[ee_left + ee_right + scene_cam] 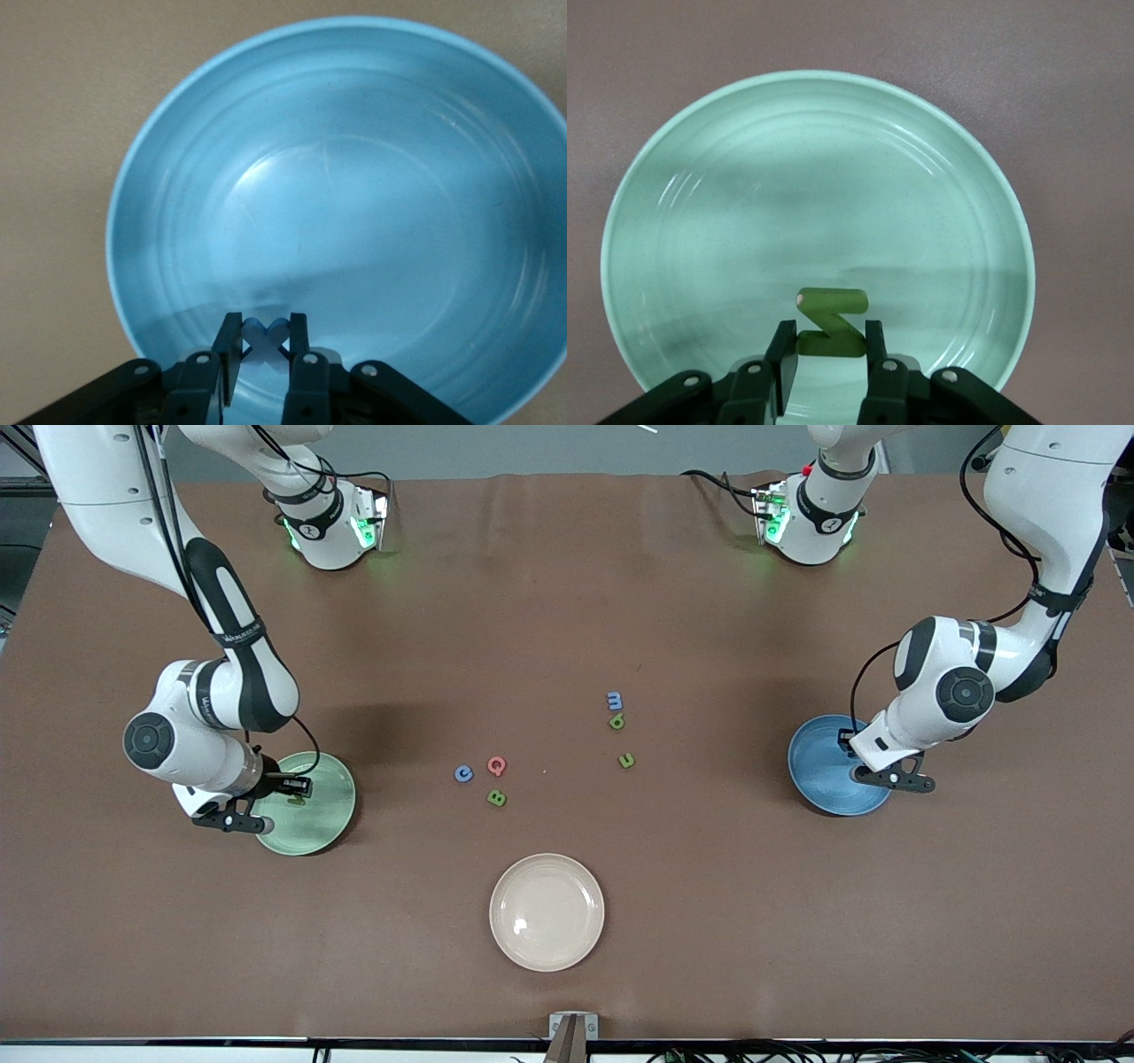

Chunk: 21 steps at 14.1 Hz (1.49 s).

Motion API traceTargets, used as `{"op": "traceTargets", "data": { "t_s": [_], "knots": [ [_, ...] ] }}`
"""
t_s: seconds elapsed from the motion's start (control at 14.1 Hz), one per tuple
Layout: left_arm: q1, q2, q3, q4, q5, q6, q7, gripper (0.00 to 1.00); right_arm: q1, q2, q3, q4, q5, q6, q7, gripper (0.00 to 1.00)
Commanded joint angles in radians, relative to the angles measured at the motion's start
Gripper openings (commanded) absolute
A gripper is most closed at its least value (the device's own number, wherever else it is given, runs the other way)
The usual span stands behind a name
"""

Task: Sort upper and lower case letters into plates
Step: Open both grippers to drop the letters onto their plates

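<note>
Right gripper point(825, 354) over mint green plate point(328, 828) at right arm's end of table, clamped on green letter Z point(830, 323). Mid-table loose letters: blue C point(463, 774), red Q point(497, 765), green B point(497, 798), blue m point(614, 701). Cream plate point(547, 911) nearest front camera. Left gripper point(263, 350) over sky blue plate point(354, 204) at left arm's end, pinching small blue letter point(264, 335).
</note>
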Motion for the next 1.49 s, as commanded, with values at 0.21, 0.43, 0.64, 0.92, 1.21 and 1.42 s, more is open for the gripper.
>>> {"op": "traceTargets", "data": {
  "t_s": [0.21, 0.43, 0.64, 0.92, 1.21, 1.42],
  "knots": [
    [0.036, 0.011, -0.015, -0.016, 0.050, 0.037, 0.008, 0.20, 0.009, -0.016, 0.001, 0.010, 0.020, -0.035, 0.004, 1.00],
    [0.036, -0.014, -0.020, -0.011, 0.050, 0.031, 0.011, 0.76, 0.009, -0.017, 0.001, 0.059, 0.020, -0.101, 0.004, 1.00],
    [0.034, -0.057, -0.078, 0.000, 0.038, 0.016, -0.015, 1.00, 0.000, -0.023, -0.001, 0.082, 0.020, -0.130, 0.004, 1.00],
    [0.031, -0.066, -0.231, 0.050, 0.031, -0.071, -0.247, 1.00, -0.003, -0.089, -0.007, 0.086, 0.017, -0.190, 0.000, 1.00],
    [-0.043, -0.020, -0.313, 0.111, 0.031, -0.094, -0.510, 1.00, -0.019, -0.138, -0.024, 0.198, 0.005, -0.337, 0.154, 1.00],
    [-0.166, 0.030, -0.311, 0.194, 0.028, -0.144, -0.740, 1.00, -0.034, -0.151, -0.024, 0.220, -0.021, -0.371, 0.143, 1.00]
  ]
}}
